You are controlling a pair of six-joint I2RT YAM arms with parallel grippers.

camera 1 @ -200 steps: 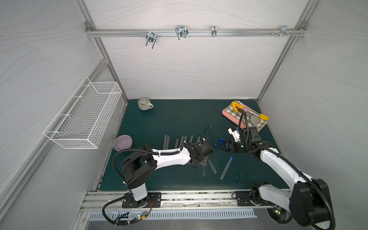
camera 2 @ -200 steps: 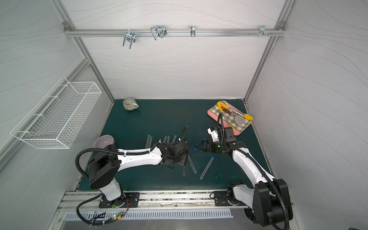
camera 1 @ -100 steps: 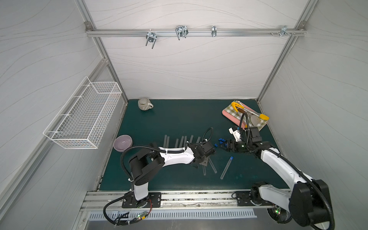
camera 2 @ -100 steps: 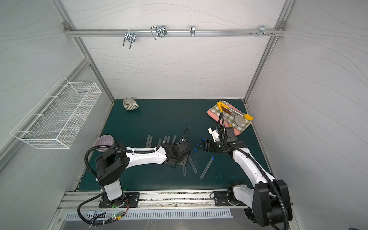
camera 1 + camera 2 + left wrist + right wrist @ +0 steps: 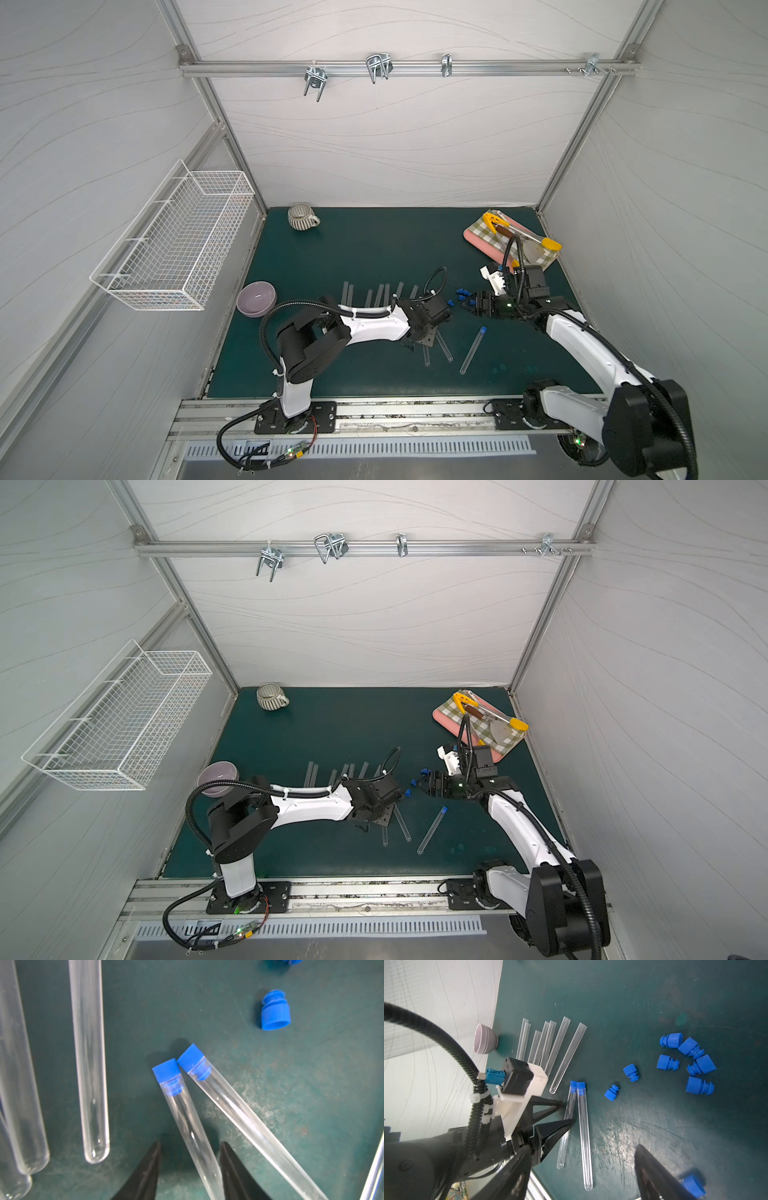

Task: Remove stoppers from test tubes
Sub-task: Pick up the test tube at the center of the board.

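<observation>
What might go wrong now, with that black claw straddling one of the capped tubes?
The left gripper straddles a stoppered tube whose neighbour lies close, stoppers touching; closing could nudge or pinch both. The round, smooth tube may also roll or slip out of the jaws.

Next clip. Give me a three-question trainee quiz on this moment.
1. True or false: the right gripper is open and empty.
2. The tube between the left gripper's fingers is: A stoppered, lying down; B unstoppered; C upright.
3. Counting it, how many stoppered tubes lie side by side there?
Key: 1 true; 2 A; 3 two.
</observation>
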